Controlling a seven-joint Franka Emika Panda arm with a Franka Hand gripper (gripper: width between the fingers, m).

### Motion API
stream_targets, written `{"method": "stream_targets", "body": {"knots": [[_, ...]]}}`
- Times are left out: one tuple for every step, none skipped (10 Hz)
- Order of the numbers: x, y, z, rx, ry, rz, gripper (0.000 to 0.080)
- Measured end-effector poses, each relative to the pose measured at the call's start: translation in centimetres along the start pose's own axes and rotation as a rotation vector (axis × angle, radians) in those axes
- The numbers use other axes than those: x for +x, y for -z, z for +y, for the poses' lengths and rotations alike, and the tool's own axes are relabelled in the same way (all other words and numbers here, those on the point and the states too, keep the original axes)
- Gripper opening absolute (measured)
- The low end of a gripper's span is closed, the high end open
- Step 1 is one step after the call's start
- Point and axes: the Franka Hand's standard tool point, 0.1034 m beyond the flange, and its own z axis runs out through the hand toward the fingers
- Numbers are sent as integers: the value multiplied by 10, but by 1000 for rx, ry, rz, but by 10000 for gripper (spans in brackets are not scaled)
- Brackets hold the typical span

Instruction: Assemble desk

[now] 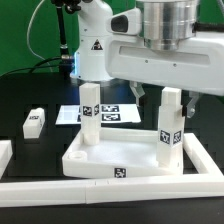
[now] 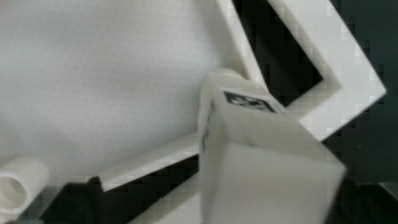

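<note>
Two short white square tagged legs (image 1: 90,113) (image 1: 168,124) are seen standing in the white plastic tray-like tabletop (image 1: 100,163), a third (image 1: 35,120) left loose at frame left, the pincer (image 1: 152,97) spread and empty.

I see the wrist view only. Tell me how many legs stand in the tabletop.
Observer: Two stand upright in the tabletop: the rear leg at the exterior view's left, and the right leg.
Operator: Report any leg outside it.
Observer: One loose leg lies on the table, at the exterior view's left of the tabletop.
Operator: Give me the end effector.
Observer: The end effector hangs open around the right leg's top, not gripping it.
</note>
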Motion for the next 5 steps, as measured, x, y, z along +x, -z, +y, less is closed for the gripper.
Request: {"method": "stream_targets", "body": {"knots": [[1, -1, 0, -2, 86, 1, 649], [1, -1, 1, -2, 154, 1, 649], [1, -1, 1, -2, 195, 1, 649], [-1, 1, -4, 29, 299, -10, 649], [-2, 4, -7, 51, 380, -16, 649]]}}
